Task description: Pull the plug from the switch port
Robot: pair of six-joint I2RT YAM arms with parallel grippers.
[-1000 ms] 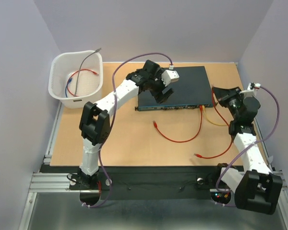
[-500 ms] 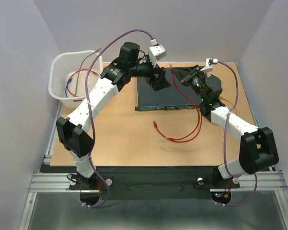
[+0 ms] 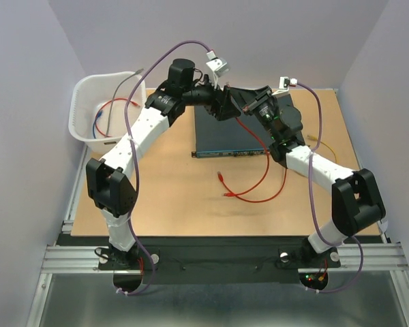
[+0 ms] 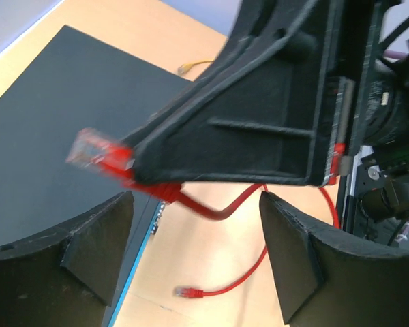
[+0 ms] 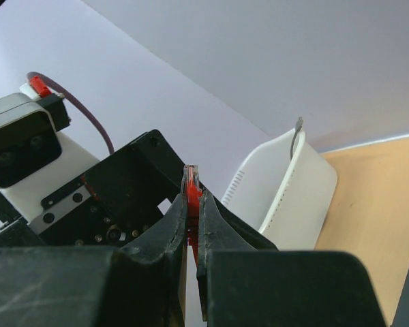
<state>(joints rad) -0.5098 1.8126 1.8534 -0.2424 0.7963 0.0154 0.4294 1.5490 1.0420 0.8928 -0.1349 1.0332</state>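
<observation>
My right gripper (image 5: 193,204) clamps the red clear-tipped plug (image 4: 95,151), unplugged, above the far-left corner of the flat dark metal switch (image 3: 221,139). Its tip points toward my spread-open left gripper (image 4: 194,204).

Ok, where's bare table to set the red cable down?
Bare wooden tabletop near-left, between the white plastic basket and the looped red cable. Crowded above the dark flat metal switch, where left claw and right claw meet.
</observation>
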